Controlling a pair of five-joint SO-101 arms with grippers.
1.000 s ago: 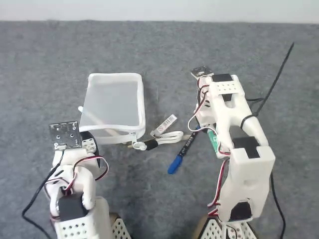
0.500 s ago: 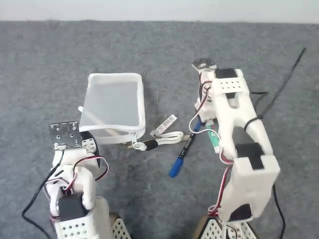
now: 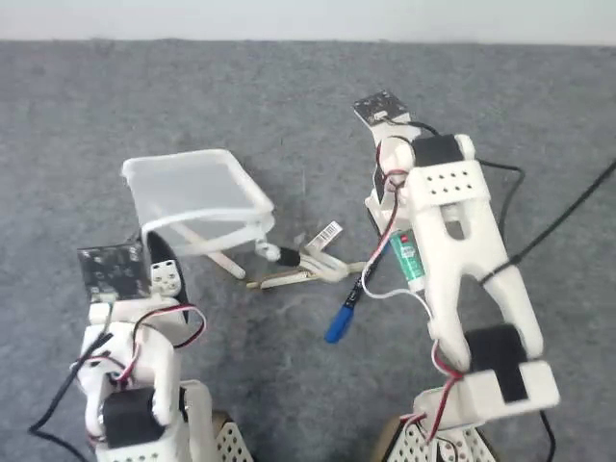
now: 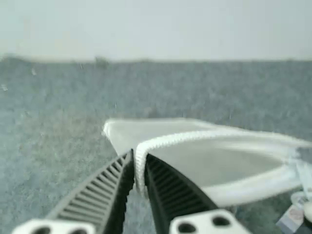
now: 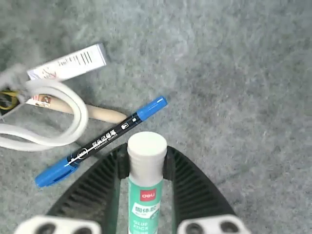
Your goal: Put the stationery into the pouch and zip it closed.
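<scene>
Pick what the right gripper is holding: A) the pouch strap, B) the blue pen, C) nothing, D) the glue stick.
D: the right gripper is clamped on the glue stick, with the white cap poking out between its fingers, while the blue pen lies loose beside it.

The right gripper [image 5: 145, 156] clamps a glue stick [image 5: 144, 195] between its black jaws, the white cap poking out past the fingertips. Just beyond the cap a marker [image 5: 100, 141] with a black barrel and blue ends lies on the grey mat [image 5: 234, 73]. A pale wooden stick [image 5: 105, 115] touches the marker, passing under a white strap [image 5: 73, 122], near a barcode tag [image 5: 68, 63].
</scene>
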